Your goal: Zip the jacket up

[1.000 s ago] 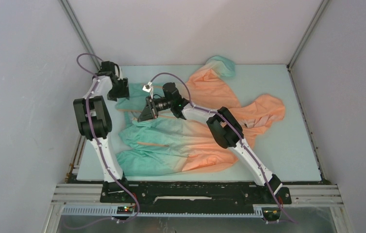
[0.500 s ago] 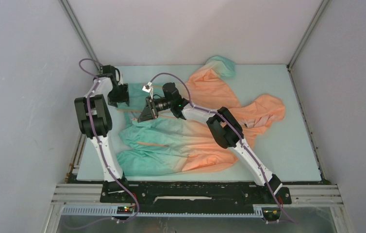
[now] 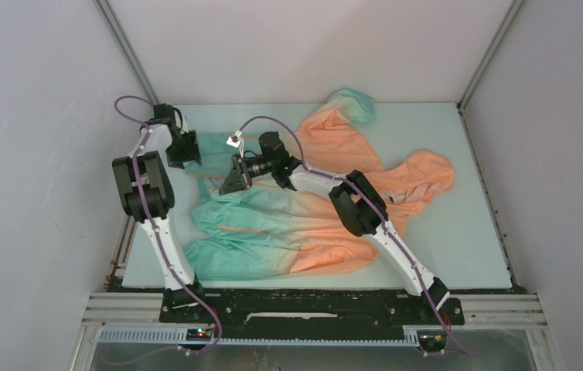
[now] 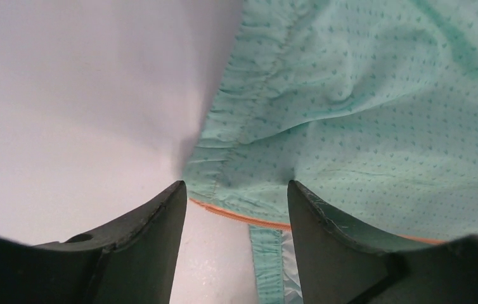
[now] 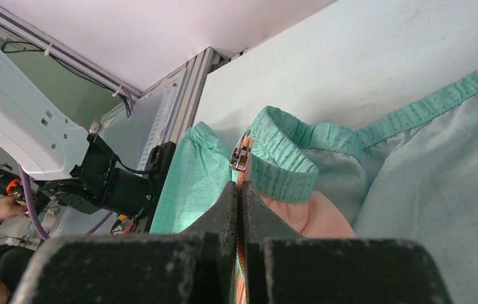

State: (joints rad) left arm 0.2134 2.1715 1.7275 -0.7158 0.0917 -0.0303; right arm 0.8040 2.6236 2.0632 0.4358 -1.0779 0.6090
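Observation:
The jacket (image 3: 296, 224) lies spread on the table, teal hem to the left, orange hood to the right. My right gripper (image 3: 234, 179) is shut on the orange zip tape (image 5: 241, 190) near the hem and holds it raised. The metal zip slider (image 5: 241, 155) sits just beyond the fingertips. My left gripper (image 3: 182, 151) is open over the far left corner of the hem. In the left wrist view the fingers (image 4: 160, 221) straddle the teal hem corner (image 4: 236, 164) and its orange zip edge (image 4: 243, 216) without touching it.
The table's left edge and metal frame rail (image 3: 122, 239) run close beside the left arm. A teal-cuffed sleeve (image 3: 350, 104) lies at the back. The hood (image 3: 427, 178) spreads to the right. Walls enclose three sides.
My left gripper has come down a little, toward the hem's far left corner. The right gripper has held still on the zip.

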